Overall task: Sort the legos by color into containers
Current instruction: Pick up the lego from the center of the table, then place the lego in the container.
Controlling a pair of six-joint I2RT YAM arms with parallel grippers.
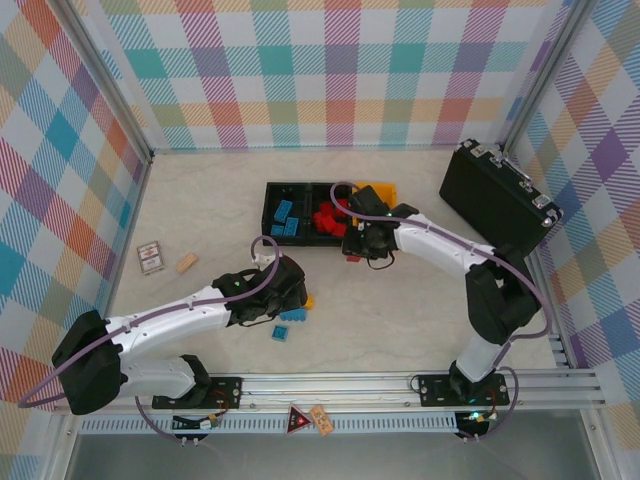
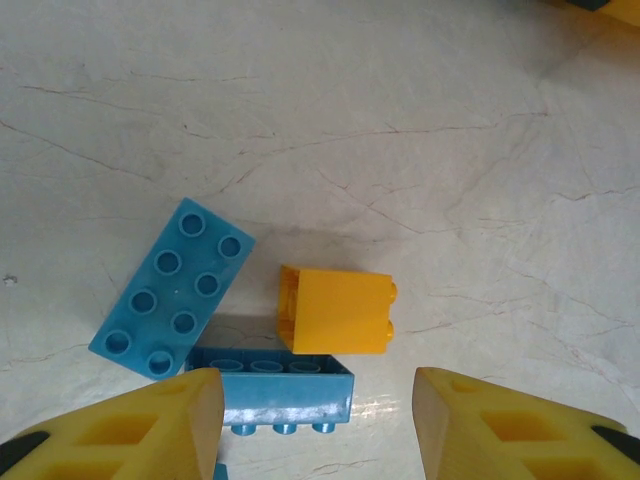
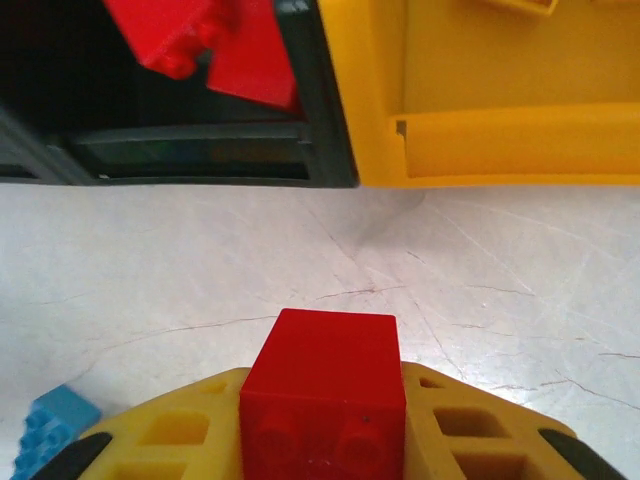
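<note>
Right claw [image 3: 322, 425]: clamped on one red lego [image 3: 322, 375], seated square between the two fingers, so this load is ours to place. Beyond the fingertips we see a strip of bare tabletop [image 3: 200, 270], then the containers. The black bin [image 3: 200, 150] with red legos [image 3: 200, 40] in it lies ahead and to the claw's left. The yellow bin [image 3: 480, 150] lies ahead and to its right. The wall where the two meet stands almost dead ahead of the held lego. We judge the coming move to turn on that relation: forward and left puts red with red, while straight on or rightward lands it on the wall or in yellow. In the top view this claw sits just short of the bin row, the nearer arm by far. Left claw [image 2: 318, 410]: fingers apart, moderately wide, nothing between them. Nearest it, just beyond the left finger, a blue lego on edge [image 2: 270, 385], long axis across the opening. Against that, as far as we can tell, slightly farther and nearly centred between the fingers, a yellow lego [image 2: 335, 312] on its side, studs to the claw's right. Farther to the left, a flat blue lego [image 2: 172, 290], studs up, long axis diagonal.
</note>
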